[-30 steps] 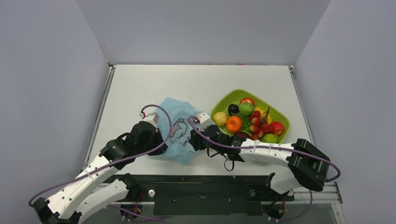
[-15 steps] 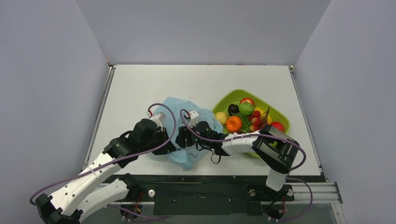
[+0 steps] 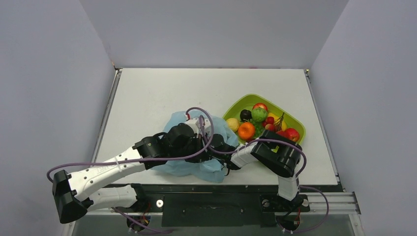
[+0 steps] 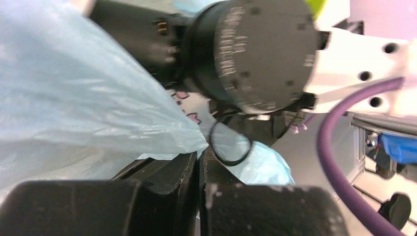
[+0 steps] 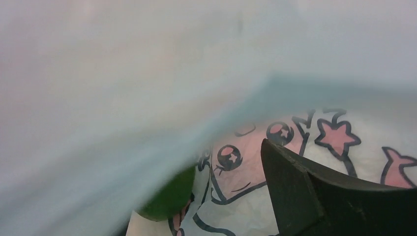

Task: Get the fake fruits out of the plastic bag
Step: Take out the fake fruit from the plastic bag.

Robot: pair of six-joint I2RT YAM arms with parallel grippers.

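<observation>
The plastic bag (image 3: pixel 196 164) lies crumpled, light blue, at the table's near middle. My left gripper (image 4: pixel 201 158) is shut on a fold of the bag's edge (image 4: pixel 162 132), holding the film up. My right gripper (image 3: pixel 220 147) has gone into the bag's mouth and stands open. In the right wrist view only its right finger (image 5: pixel 300 191) shows; bag film hides the other. A dark green fake fruit (image 5: pixel 169 199) lies inside the bag, left of that finger and apart from it. In the green tray (image 3: pixel 231 110) lie an orange (image 3: pixel 246 130), a bumpy green ball (image 3: pixel 259 114) and red grapes (image 3: pixel 270 126).
The tray also holds a red apple (image 3: pixel 259 105), a lemon (image 3: pixel 232 124) and a dark plum (image 3: pixel 245 115). My right arm's elbow (image 3: pixel 275 155) is folded over the tray's near edge. The right wrist body (image 4: pixel 251 54) sits close beside my left fingers.
My left arm has swung right across the bag, dragging its held edge along. The right arm folded back, pushed its gripper into the bag and opened its jaws.
</observation>
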